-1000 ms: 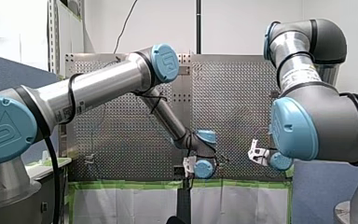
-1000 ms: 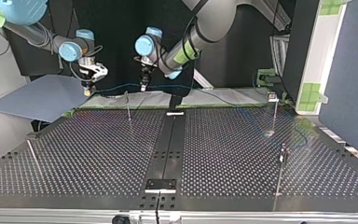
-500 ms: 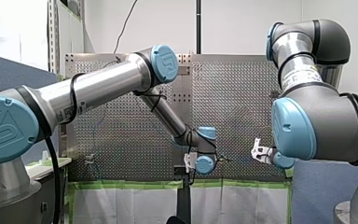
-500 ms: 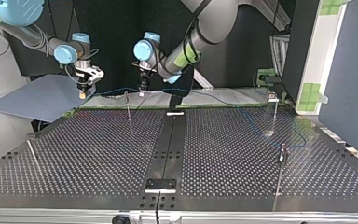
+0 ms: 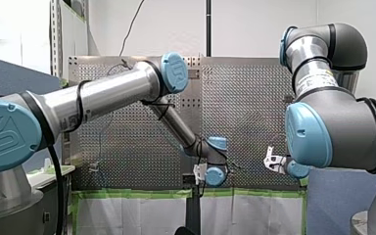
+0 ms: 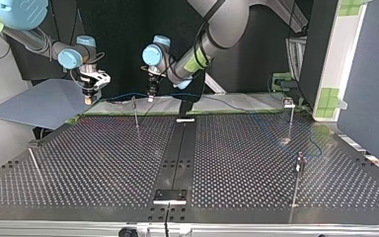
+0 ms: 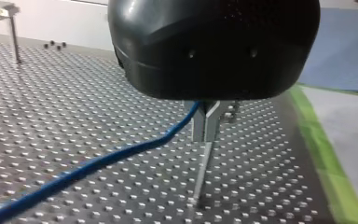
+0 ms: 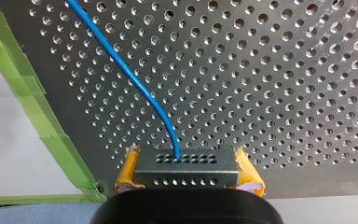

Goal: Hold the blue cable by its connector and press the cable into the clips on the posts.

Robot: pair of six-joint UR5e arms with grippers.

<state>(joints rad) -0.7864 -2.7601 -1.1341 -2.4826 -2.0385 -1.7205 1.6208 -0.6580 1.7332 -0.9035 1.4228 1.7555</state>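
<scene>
Ref: centre strip (image 6: 176, 158) of table (image 6: 103, 163), top view. L of strip: thin post (image 6: 136, 114) at far edge, slanted rod (image 6: 35, 165) by table's L edge; open deck btwn. R of strip: far post (image 6: 290, 118), near post (image 6: 297, 180), gap btwn. Far edge L of strip: blue cable (image 7: 74, 172) spans btwn right gripper (image 6: 90, 98), clamped on connector (image 8: 186, 164), and left gripper (image 6: 150, 95), pinching it. Bars that lane.

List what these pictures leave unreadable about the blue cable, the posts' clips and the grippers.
Thin blue cable: its seat in my left gripper, left wrist view, hidden behind that gripper's own body.
Clips on the slim metal posts: top view, too small.
Grey perforated connector in my right gripper: lower part, right wrist view, cut off by the gripper body.
</scene>
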